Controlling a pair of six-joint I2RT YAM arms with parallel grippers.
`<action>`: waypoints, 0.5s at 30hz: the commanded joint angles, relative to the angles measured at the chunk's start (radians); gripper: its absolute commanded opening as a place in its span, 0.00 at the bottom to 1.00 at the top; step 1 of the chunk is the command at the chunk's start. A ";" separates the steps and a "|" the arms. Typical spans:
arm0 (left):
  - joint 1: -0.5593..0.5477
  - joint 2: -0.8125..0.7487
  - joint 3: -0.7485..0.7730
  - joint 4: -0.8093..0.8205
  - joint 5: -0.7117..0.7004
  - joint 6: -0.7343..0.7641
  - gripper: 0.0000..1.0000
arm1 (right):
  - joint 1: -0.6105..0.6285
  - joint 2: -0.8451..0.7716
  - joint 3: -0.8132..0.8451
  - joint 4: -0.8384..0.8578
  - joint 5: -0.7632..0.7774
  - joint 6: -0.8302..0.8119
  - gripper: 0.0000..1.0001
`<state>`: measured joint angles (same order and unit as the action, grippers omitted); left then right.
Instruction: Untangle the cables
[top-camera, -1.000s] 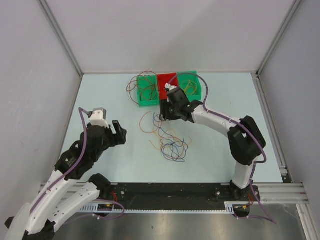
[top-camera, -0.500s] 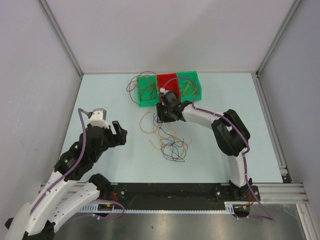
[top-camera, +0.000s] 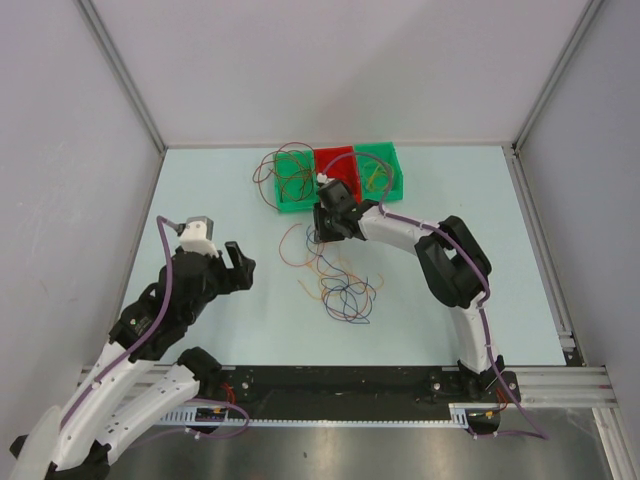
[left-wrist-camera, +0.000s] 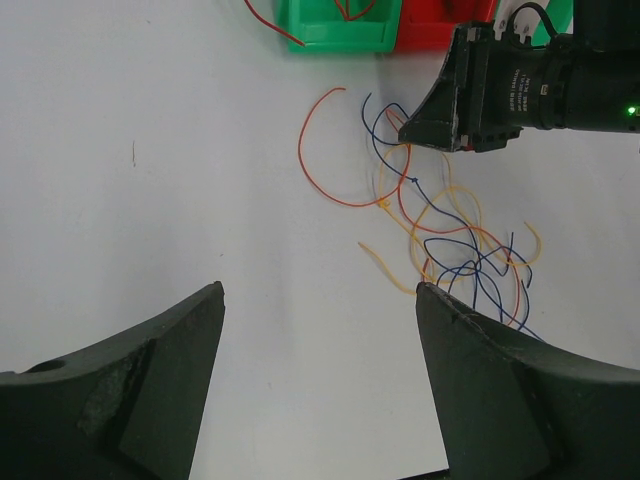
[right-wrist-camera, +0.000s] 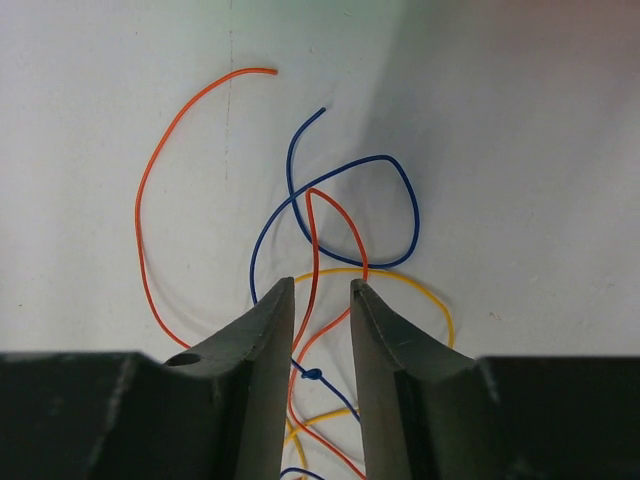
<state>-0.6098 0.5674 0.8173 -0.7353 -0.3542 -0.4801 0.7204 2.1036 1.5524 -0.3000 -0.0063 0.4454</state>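
Orange, blue and yellow wire fills the right wrist view. A red-orange cable (right-wrist-camera: 314, 235) rises in a narrow loop straight between the tips of the right gripper (right-wrist-camera: 322, 288). Its jaws stand only a slim gap apart, with bare surface showing on either side of the strand, so we see nothing pinched. A blue cable (right-wrist-camera: 405, 200) curls just beyond the tips, a yellow cable (right-wrist-camera: 430, 295) arcs past one finger, and an orange cable (right-wrist-camera: 140, 210) sweeps wide of the other.

The overhead view gives us what that close look cannot. The tangled cables (top-camera: 340, 285) lie near the middle of the pale table (top-camera: 220, 190), and the right gripper sits at the far edge of the heap. More loops spill over a green bin (top-camera: 293, 208) at the back, which stands in a row with a red bin (top-camera: 335, 153) and a second green bin (top-camera: 380, 148).

From the left wrist we see the left gripper (left-wrist-camera: 320, 292) spread wide and holding nothing. It is over bare table, well apart from the heap.
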 joint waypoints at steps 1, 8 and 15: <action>0.007 -0.001 -0.001 0.033 0.012 0.001 0.82 | 0.005 0.006 0.043 0.028 0.037 0.010 0.31; 0.007 0.000 -0.001 0.031 0.008 0.000 0.82 | 0.005 0.010 0.040 0.041 0.035 0.001 0.13; 0.007 0.002 -0.001 0.028 -0.002 -0.002 0.82 | 0.005 -0.014 0.031 0.061 0.031 -0.028 0.00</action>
<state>-0.6090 0.5674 0.8173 -0.7341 -0.3546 -0.4801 0.7204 2.1040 1.5528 -0.2825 0.0109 0.4400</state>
